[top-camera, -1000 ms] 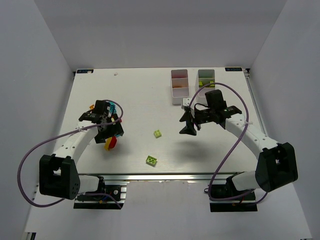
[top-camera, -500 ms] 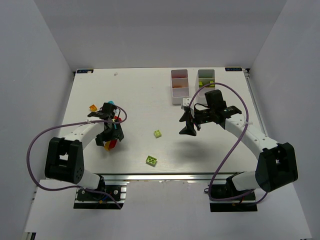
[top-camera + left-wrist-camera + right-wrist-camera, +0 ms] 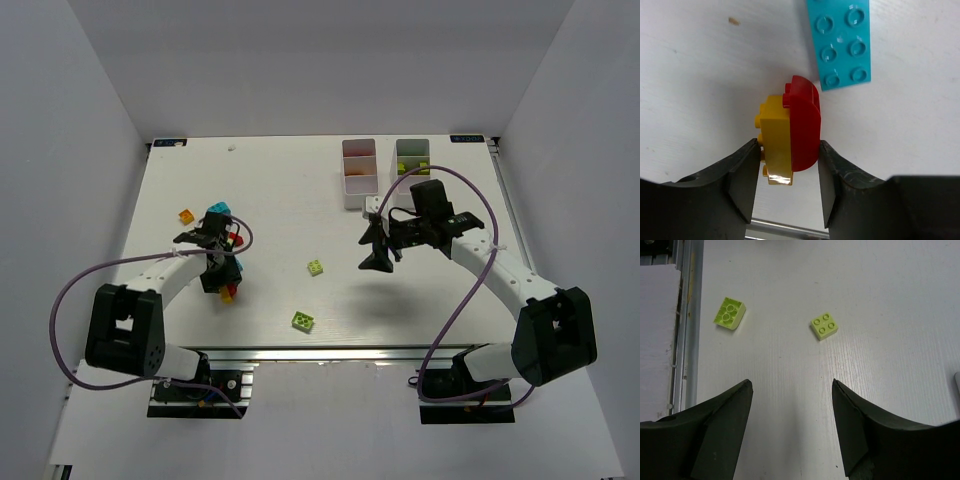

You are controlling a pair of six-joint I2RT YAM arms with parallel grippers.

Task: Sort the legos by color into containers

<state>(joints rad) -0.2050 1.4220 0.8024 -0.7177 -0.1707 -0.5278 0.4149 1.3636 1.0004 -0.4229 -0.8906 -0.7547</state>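
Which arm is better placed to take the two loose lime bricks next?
Right: the right fingers are open and face both lime bricks; the left fingers grip a red-and-yellow brick pair.

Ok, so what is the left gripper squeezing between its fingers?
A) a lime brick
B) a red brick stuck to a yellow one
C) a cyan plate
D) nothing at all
B: in the left wrist view, the left gripper has a red brick and a yellow brick pressed side by side between its fingers, while the cyan plate lies outside them.
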